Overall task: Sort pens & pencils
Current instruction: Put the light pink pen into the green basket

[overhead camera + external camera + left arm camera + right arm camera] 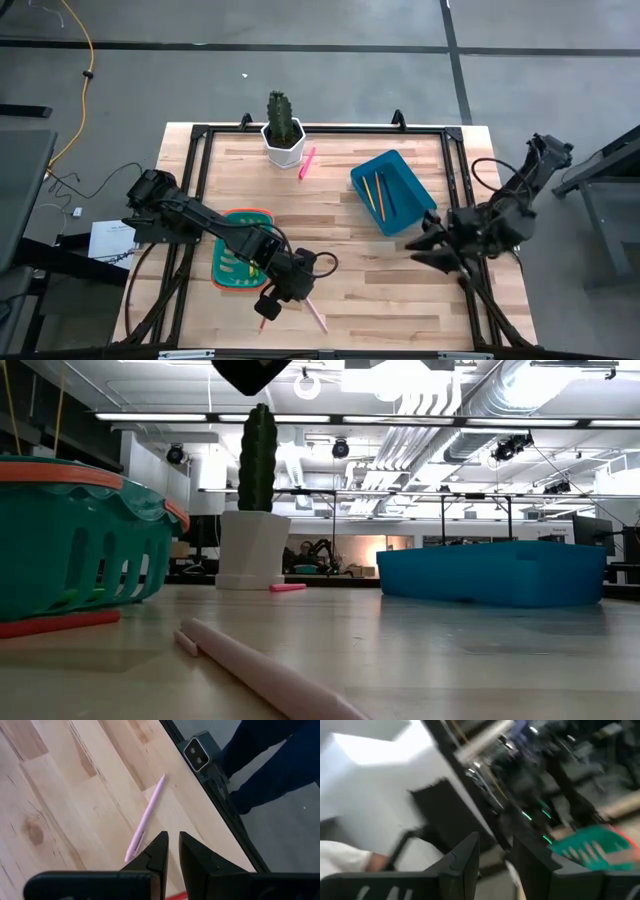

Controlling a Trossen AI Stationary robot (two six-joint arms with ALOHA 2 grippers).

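Just beside the green basket (pixel 243 262), toward the table's near edge, the left gripper (pixel 172 851) hovered with fingers narrowly parted, empty, above a pale pink pencil (pixel 145 818). Judged: picking stage; next, descend, straddle it, close. The right gripper (pixel 496 852) was moving fast, partly open.

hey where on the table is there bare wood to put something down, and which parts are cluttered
Free: the broad wood strip between the green basket with the orange rim and the blue plastic bin, and the near right corner. Crowded: the near edge, where the left gripper hangs beside a pale pink stick, and the far edge around the white-potted cactus and hot-pink pen.
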